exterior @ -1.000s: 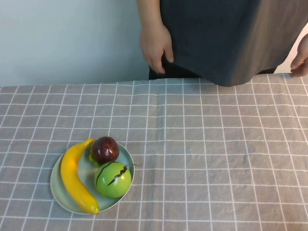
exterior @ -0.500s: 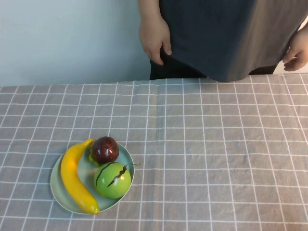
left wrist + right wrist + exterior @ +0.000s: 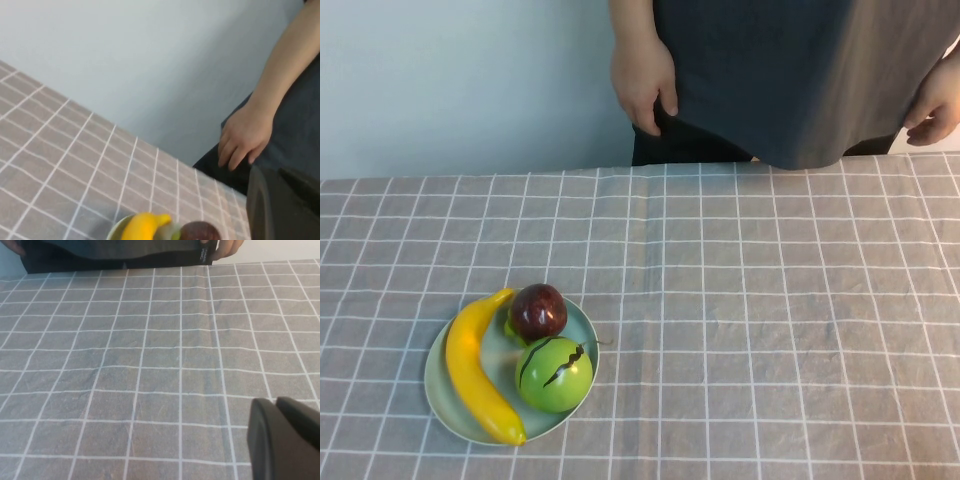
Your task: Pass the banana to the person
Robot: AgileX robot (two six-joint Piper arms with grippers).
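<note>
I see only a dark edge of my left gripper [image 3: 282,205] in its wrist view, likewise my right gripper [image 3: 282,440]; neither arm shows from above.

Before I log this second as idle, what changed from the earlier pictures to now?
The left gripper rose and turned, and the person shifted: the hands rose slightly, the one on the robot's right lifting off the table's far edge. The banana, still on the plate beside two round fruits, did not move. Neither the left gripper nor the right gripper appears in the high view.
</note>
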